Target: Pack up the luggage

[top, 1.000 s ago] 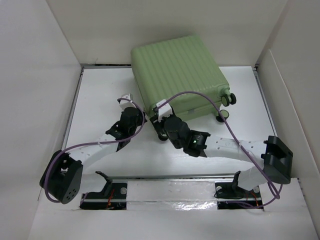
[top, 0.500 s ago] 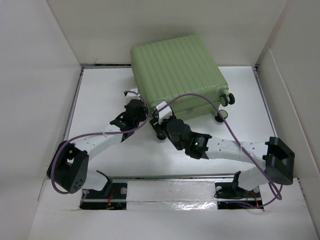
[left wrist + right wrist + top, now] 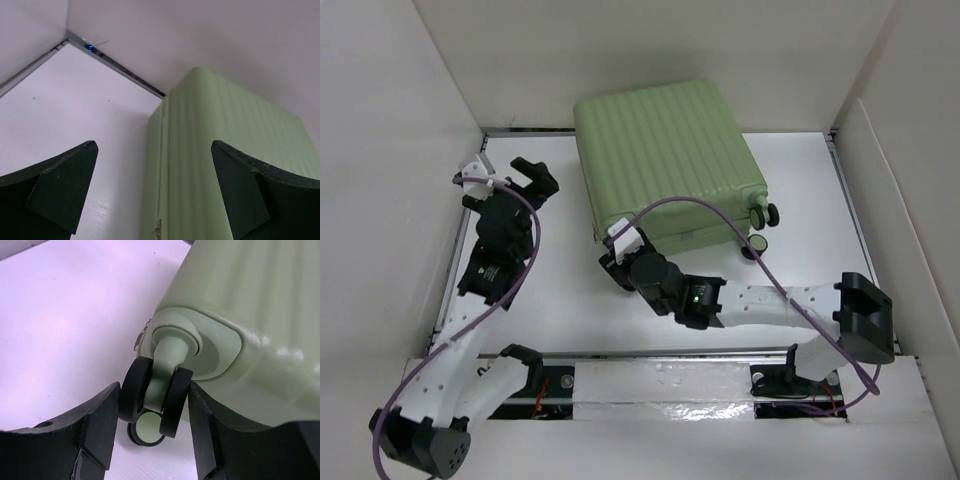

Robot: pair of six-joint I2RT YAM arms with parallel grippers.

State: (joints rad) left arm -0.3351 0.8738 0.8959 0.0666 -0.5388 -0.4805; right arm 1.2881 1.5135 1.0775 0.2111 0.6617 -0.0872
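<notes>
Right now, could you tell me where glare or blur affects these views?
Top external: even light, sharp, white table nearly washed out. Left wrist: dark fingers soft-edged, luggage slightly blurred. Right wrist: purple cast on the table, glare spots on the luggage, wheel crisp.

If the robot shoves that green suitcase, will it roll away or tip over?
Probably neither. The suitcase lies flat on its broad side, so tipping looks unlikely. Its wheels stick out sideways, so it should slide, not roll. It looks hard and ribbed, likely stiff. The wheel in the right gripper may swivel if tugged.
</notes>
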